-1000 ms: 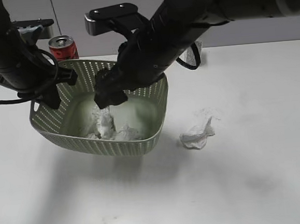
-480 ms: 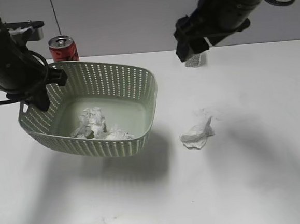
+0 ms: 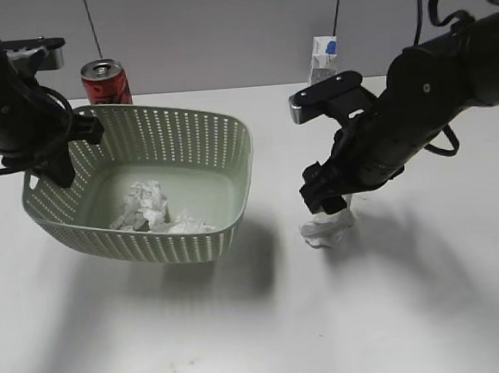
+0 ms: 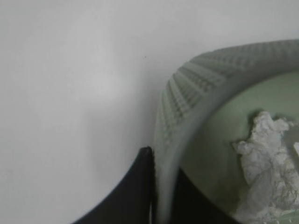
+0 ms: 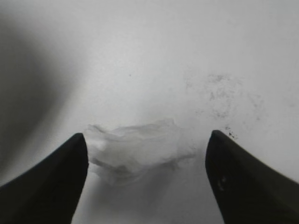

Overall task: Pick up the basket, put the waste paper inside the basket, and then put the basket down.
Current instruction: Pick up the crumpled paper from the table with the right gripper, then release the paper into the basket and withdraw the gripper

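The pale green basket [image 3: 181, 140] hangs tilted above the table at the left, with wads of waste paper [image 3: 143, 203] inside. My left gripper [image 3: 58, 171] is shut on the basket's left rim; in the left wrist view its jaws [image 4: 161, 186] pinch the wall of the basket [image 4: 196, 84], and paper [image 4: 268, 154] lies inside. One more wad of waste paper [image 3: 326, 230] lies on the table to the right. My right gripper [image 3: 324, 200] is open just above it; in the right wrist view the wad [image 5: 135, 149] lies between the spread jaws [image 5: 147, 154].
A red can [image 3: 105, 81] stands behind the basket at the back left. A white-grey carton with a blue mark [image 3: 324, 58] stands at the back, behind the right arm. The white table [image 3: 269, 323] stretches across the front.
My right arm left the basket, swung right and came down over the wad on the table. The basket, held by my left gripper, shifted a little to the left.
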You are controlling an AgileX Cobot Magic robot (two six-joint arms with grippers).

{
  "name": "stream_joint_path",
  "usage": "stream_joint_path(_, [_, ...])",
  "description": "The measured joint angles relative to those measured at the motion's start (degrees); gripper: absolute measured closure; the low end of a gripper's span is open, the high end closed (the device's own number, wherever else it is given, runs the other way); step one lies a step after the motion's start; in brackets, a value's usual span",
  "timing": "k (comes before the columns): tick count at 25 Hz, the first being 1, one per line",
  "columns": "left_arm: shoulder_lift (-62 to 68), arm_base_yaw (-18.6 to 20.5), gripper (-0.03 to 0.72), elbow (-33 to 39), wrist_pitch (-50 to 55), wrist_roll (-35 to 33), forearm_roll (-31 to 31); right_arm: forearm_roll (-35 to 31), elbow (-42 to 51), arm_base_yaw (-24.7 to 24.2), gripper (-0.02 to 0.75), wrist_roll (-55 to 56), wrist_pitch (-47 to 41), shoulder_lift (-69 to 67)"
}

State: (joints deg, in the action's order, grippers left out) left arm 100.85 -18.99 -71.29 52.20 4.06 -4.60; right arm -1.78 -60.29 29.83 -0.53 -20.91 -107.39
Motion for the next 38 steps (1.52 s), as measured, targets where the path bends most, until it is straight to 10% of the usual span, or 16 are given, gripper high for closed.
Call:
stream_joint_path(9, [0.00,0.00,0.689,0.00,0.05,0.00,0.00,0.00,0.02,0.00,0.192,0.53,0.50,-6.50])
stream_joint_path(15, [0.00,0.00,0.689,0.00,0.00,0.00,-0.19,-0.15,-0.04,0.00,0.638,0.53,-1.68,-5.98])
stream_joint_path(18, [0.00,0.00,0.689,0.00,-0.05,0.00,-0.30,0.02,-0.04,0.00,0.731,0.53,-2.51,-2.66])
stream_joint_path(25, [0.00,0.00,0.689,0.00,-0.39,0.00,-1.97,-1.54,-4.12,2.04,0.743,-4.45,0.64,13.14])
stream_joint_path(34, [0.00,0.00,0.689,0.00,-1.26,0.00,-3.48,-4.84,-7.27,17.46,0.740,-14.58,15.55,13.35])
stream_joint_path(38, [0.00,0.05,0.689,0.00,-1.28,0.00,-3.47,-4.71,-7.27,18.04,0.601,-14.68,16.98,6.69])
